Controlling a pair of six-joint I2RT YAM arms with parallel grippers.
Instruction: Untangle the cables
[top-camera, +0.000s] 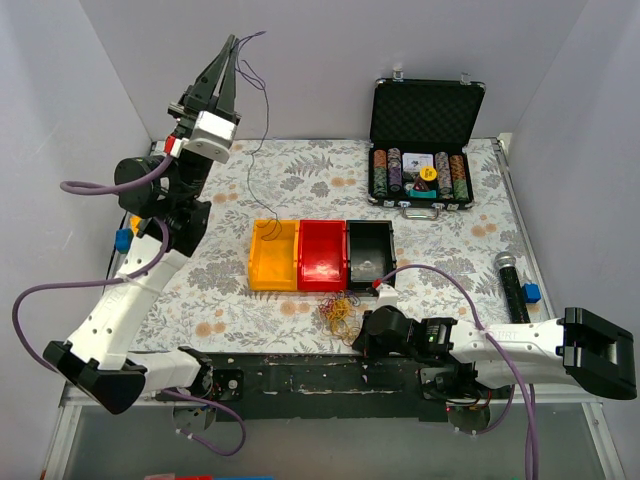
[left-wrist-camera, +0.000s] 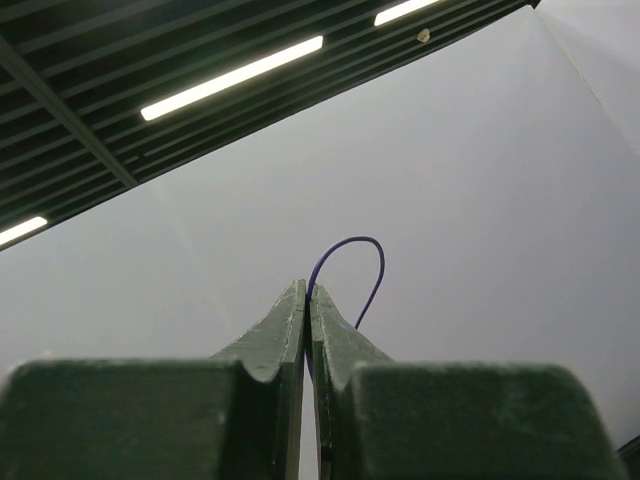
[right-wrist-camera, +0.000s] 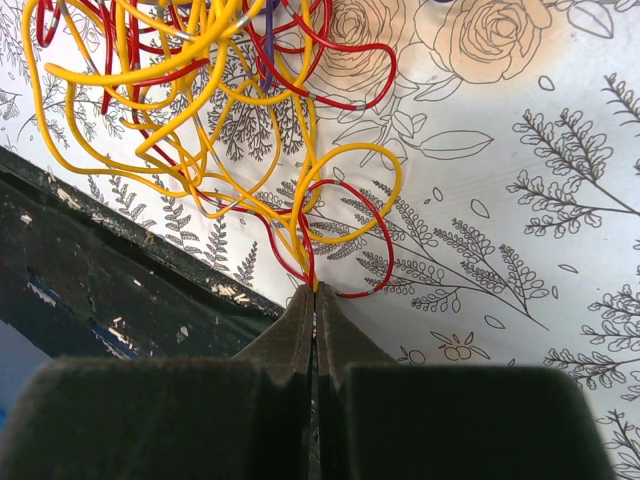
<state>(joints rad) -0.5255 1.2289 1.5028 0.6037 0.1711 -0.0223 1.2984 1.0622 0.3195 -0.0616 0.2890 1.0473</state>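
My left gripper (top-camera: 232, 42) is raised high at the back left, pointing up. It is shut on one dark purple wire (top-camera: 267, 105), which loops past the fingertips and hangs down towards the yellow bin (top-camera: 285, 264). In the left wrist view the jaws (left-wrist-camera: 307, 290) are pressed together on that purple wire (left-wrist-camera: 376, 262). The tangle of yellow and red wires (top-camera: 339, 313) lies on the table near the front edge. My right gripper (top-camera: 358, 322) is low beside it. In the right wrist view it (right-wrist-camera: 315, 290) is shut on yellow and red strands at the tangle's (right-wrist-camera: 200, 80) near edge.
A yellow, a red (top-camera: 322, 262) and a black bin (top-camera: 366, 246) stand in a row mid-table. An open poker-chip case (top-camera: 424, 150) stands at the back right. A microphone (top-camera: 510, 285) lies at the right edge. The dark front rail (right-wrist-camera: 120, 300) runs just in front of the tangle.
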